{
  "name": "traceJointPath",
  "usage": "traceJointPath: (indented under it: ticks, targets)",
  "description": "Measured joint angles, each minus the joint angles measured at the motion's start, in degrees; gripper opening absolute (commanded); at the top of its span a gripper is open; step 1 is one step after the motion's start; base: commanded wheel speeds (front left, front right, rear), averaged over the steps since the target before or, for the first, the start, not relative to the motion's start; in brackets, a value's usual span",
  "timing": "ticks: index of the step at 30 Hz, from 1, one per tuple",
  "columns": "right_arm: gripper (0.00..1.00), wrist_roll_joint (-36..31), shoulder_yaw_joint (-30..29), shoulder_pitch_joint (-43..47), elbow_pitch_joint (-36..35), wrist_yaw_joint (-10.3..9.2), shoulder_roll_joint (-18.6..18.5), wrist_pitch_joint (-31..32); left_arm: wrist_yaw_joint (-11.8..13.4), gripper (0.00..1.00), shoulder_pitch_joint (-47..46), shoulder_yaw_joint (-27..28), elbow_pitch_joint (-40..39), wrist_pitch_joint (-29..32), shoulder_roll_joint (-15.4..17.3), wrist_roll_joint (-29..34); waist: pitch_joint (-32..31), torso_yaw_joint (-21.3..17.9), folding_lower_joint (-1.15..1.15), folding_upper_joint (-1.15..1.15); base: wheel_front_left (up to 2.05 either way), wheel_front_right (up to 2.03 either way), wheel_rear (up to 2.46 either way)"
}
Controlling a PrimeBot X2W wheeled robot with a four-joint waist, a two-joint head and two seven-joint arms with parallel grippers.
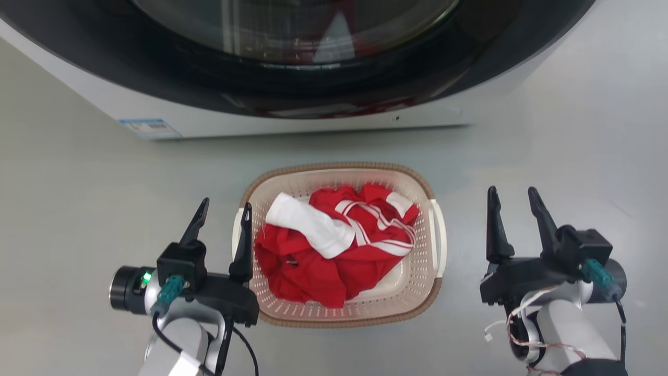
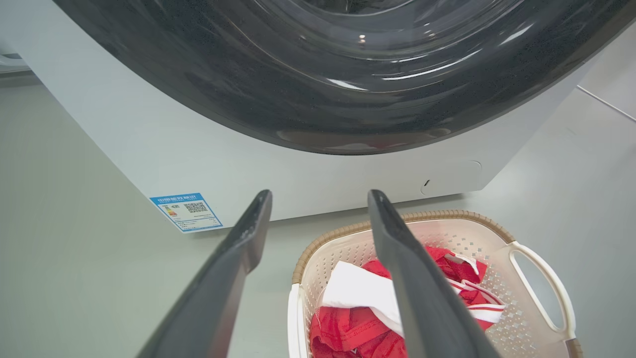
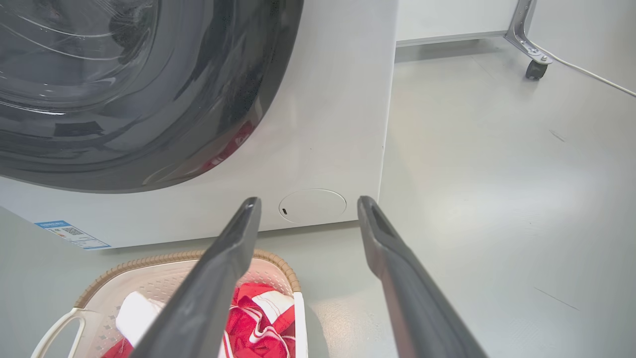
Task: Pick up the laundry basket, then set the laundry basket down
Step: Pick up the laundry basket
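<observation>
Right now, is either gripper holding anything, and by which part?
Nothing is held: left gripper open over the left edge of the laundry basket, right gripper open beside it.

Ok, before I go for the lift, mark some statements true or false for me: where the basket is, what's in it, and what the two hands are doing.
1. The laundry basket stands on the floor in front of the washer. True.
2. The basket is empty. False: red and white clothes lie in it.
3. The left hand and the right hand are both open. True.
4. The right hand grips the basket's right handle. False: it is apart from the basket, off to its right.
5. Seen from the head, the left hand has one finger over the basket's left rim and one outside it. True.
</observation>
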Motion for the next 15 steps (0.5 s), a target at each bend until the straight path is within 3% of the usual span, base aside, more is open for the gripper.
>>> traceJointPath:
  ticks: [15]
  targets:
    - [1.00,-1.0,0.1,-12.0,7.7,0.00,-0.3,0.0,-0.5,1.00,-12.2,-0.8,10.9,0.0,-0.9,-3.4,13.7,1.9,0.00,0.00,0.00,0.00,0.00]
